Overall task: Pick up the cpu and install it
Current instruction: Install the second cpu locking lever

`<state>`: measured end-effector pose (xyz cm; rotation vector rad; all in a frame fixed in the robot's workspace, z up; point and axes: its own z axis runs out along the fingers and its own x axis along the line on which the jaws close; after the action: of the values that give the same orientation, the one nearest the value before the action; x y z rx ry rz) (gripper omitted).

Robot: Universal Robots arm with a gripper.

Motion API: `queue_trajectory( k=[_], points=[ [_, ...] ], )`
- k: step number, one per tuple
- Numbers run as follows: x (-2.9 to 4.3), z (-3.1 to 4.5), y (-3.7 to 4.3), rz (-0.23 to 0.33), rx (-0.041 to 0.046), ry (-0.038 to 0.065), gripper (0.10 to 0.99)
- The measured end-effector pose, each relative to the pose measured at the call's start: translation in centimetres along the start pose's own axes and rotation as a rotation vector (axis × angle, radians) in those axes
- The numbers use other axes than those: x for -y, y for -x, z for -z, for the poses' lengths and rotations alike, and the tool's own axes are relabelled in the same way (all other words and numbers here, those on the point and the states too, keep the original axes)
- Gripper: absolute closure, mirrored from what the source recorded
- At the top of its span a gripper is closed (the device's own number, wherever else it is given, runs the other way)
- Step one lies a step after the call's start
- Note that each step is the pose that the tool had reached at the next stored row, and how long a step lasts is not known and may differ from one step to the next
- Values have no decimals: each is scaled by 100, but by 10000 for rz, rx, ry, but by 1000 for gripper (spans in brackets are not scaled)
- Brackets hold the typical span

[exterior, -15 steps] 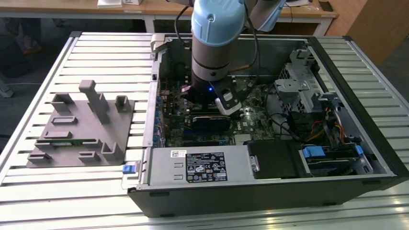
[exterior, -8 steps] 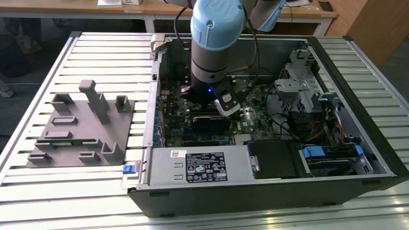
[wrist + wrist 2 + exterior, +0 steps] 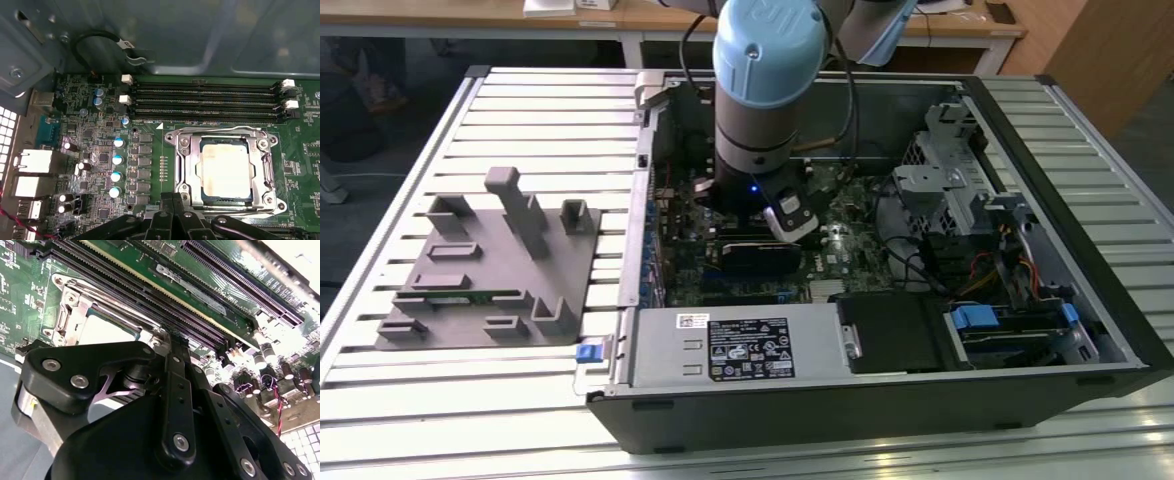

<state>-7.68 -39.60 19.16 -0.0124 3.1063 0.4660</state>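
The cpu (image 3: 224, 169), a flat square chip with a pale silver metal top, lies seated in the open silver socket frame (image 3: 186, 165) on the green motherboard (image 3: 150, 165).

The black hand (image 3: 172, 212) hangs just beside the socket with its fingers closed together, holding nothing, placement apparently done.

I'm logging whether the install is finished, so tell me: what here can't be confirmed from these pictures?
- CPU seating: in the first wrist view it lies inside the socket frame, but whether it sits fully flat cannot be judged.
- Socket in the exterior view: the arm blocks it.
- CPU in the second wrist view: the tool body hides most of it.
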Motion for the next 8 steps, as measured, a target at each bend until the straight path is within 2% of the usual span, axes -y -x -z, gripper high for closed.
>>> queue_trajectory(
  k=[6,8],
  points=[
    [-30,96,0,0,1,1,980],
    [-33,103,1,0,1,3,980]
  ],
)
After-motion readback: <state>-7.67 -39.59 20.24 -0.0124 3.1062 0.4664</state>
